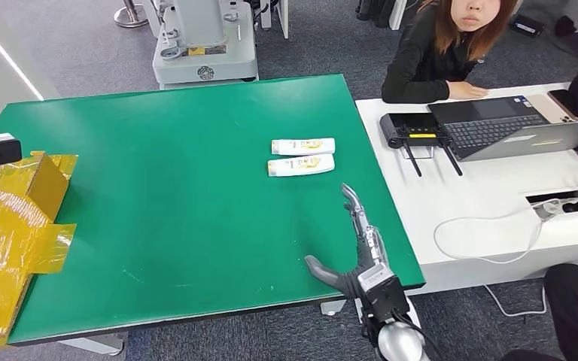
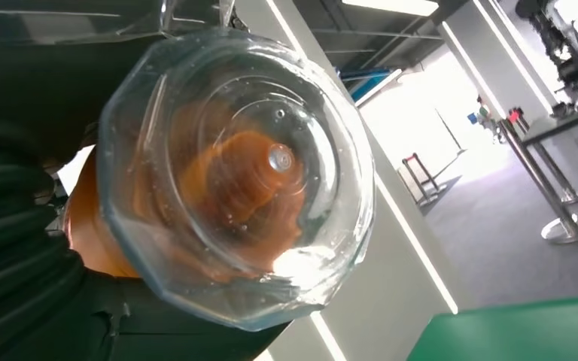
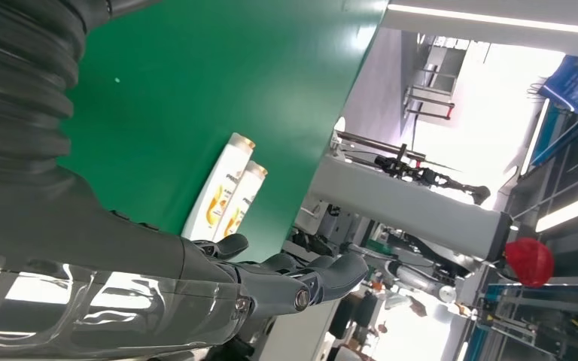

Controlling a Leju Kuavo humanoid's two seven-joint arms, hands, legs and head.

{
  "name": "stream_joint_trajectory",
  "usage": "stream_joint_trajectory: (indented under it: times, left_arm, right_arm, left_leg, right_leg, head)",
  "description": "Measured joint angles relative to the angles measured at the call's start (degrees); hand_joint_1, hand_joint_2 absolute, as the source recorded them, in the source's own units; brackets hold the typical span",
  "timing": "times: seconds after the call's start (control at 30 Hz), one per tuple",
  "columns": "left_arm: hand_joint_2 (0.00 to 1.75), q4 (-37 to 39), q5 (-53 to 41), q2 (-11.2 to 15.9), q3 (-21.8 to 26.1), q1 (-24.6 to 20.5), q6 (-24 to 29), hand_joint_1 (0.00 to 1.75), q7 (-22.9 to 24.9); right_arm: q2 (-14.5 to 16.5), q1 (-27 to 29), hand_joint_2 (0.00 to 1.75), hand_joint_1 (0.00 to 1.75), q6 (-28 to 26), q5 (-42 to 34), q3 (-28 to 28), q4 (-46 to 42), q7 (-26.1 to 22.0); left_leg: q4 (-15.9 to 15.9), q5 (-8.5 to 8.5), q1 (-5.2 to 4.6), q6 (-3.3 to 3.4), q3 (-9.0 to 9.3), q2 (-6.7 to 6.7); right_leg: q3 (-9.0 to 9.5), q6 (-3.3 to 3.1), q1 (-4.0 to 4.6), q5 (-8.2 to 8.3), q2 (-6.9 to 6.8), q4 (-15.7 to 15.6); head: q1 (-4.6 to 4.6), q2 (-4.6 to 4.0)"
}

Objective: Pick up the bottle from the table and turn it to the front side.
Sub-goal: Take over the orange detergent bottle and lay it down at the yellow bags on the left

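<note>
2 white bottles (image 1: 302, 156) lie on their sides on the green counter (image 1: 158, 195), side by side and close together, toward its far right part. The farther bottle (image 1: 303, 146) and the nearer bottle (image 1: 301, 165) both carry yellow markings, and their caps point left.

The right robot hand (image 1: 355, 244) hovers above the counter's near right corner, near the bottles but apart from them. Its fingers (image 1: 354, 207) stretch out toward the bottles and its thumb (image 1: 320, 269) juts left; it is spread and holds nothing. In the right wrist view the same fingers (image 3: 301, 274) reach out with the 2 bottles (image 3: 227, 197) beyond them.

In the left wrist view, the left robot hand (image 2: 30, 248) grips a clear plastic container (image 2: 233, 177) with orange showing through it, seen end-on.

Crumpled yellow wrapping (image 1: 11, 233) sits at the counter's left edge. To the right, a person (image 1: 451, 45) sits at a white desk (image 1: 489, 195) with a laptop (image 1: 515, 128).
</note>
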Motion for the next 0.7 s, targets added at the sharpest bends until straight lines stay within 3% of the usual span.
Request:
stream_joint_trajectory:
  times: [0.17,0.7]
  left_arm:
    - [1.75,0.0,0.69,1.81,-0.19,2.74,0.23,1.75,-0.08]
    - [1.75,0.01,2.22,3.13,-0.5,13.13,1.94,1.75,1.07]
  right_arm:
    - [0.02,2.12,1.75,0.0,-0.3,0.04,-0.54,-0.89,-0.2]
    - [0.91,4.29,1.75,0.0,0.31,1.94,-0.67,-3.8,1.51]
  left_leg:
    - [0.0,0.0,0.0,0.0,-0.01,-0.04]
    - [0.0,0.0,0.0,-0.01,-0.01,0.04]
  right_leg:
    - [0.02,-0.02,0.0,-0.01,-0.04,-0.04]
    - [0.0,-0.1,0.0,0.03,0.0,-0.05]
  head:
    - [0.01,0.0]
    - [0.02,0.0]
